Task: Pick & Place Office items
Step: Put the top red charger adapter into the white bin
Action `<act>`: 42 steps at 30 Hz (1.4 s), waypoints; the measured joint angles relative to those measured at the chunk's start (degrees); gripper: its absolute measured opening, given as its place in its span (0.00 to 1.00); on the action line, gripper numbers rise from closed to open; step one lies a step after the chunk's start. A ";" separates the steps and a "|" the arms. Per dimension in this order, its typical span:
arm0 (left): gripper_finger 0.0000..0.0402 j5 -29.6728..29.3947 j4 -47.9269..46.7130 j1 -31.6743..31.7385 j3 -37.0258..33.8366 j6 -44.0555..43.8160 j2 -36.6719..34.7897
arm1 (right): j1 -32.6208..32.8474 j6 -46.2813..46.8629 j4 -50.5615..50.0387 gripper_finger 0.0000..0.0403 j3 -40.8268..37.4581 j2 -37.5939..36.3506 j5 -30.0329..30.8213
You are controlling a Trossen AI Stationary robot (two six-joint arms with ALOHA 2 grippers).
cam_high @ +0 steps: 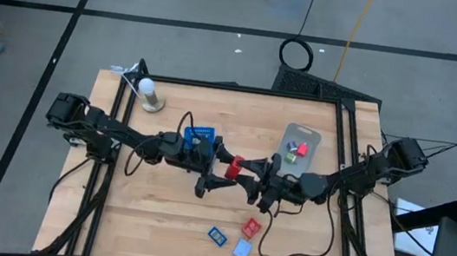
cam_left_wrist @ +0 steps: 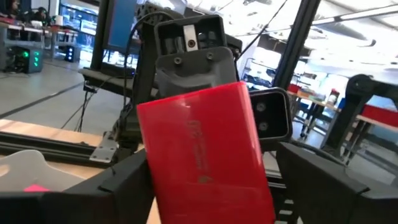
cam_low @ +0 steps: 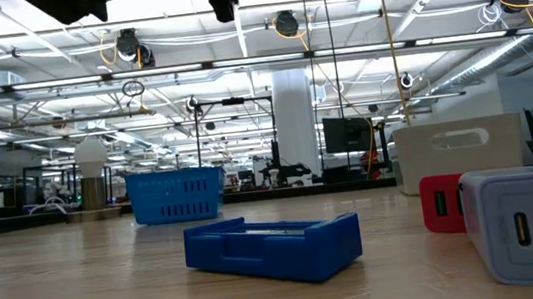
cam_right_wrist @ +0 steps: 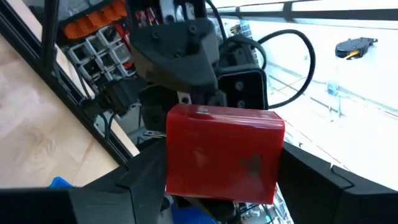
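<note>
A red office item (cam_high: 235,166) is up in the air over the table's middle, between my two grippers, which meet tip to tip. My left gripper (cam_high: 225,170) comes from the left and my right gripper (cam_high: 248,172) from the right. The right one is shut on it, and the left one is opening. A blue piece (cam_high: 217,235), another red piece (cam_high: 251,228) and a light blue piece (cam_high: 241,249) lie flat on the wood near the table's near edge. Small red, blue and green pieces lie on the grey tray (cam_high: 300,135). In the low view, the blue piece (cam_low: 273,247) and the red piece (cam_low: 442,205) rest on the table. My left gripper (cam_left_wrist: 211,186) is letting go of the red item between its two fingers (cam_left_wrist: 124,183), coming level from the table's left. The red item's flat face (cam_left_wrist: 199,149) stands tilted between them, lifted clear of the table. My right gripper (cam_right_wrist: 221,180) pinches the red item's other end (cam_right_wrist: 224,155) between its two fingers (cam_right_wrist: 140,180), coming level from the table's right. The item is lifted clear, and the left gripper's body shows right behind it.
A blue basket (cam_high: 201,135) stands under the left arm, left of the grippers. A white bulb on a stand (cam_high: 150,92) sits near the far left corner. A black cable (cam_high: 297,241) loops over the near right of the table. There is bare wood at the near left.
</note>
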 joint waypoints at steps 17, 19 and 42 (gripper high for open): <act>0.88 0.52 -11.71 0.05 -0.12 8.85 -8.04 | 0.73 3.35 0.75 0.61 -0.02 -0.13 3.68; 0.88 1.16 -11.66 0.07 -0.11 10.82 -9.39 | 0.73 4.70 0.48 0.61 -0.04 -0.15 4.21; 0.88 -13.73 -33.20 -2.14 -16.11 17.28 -47.15 | 2.00 12.76 -1.82 0.61 -5.49 -2.92 5.63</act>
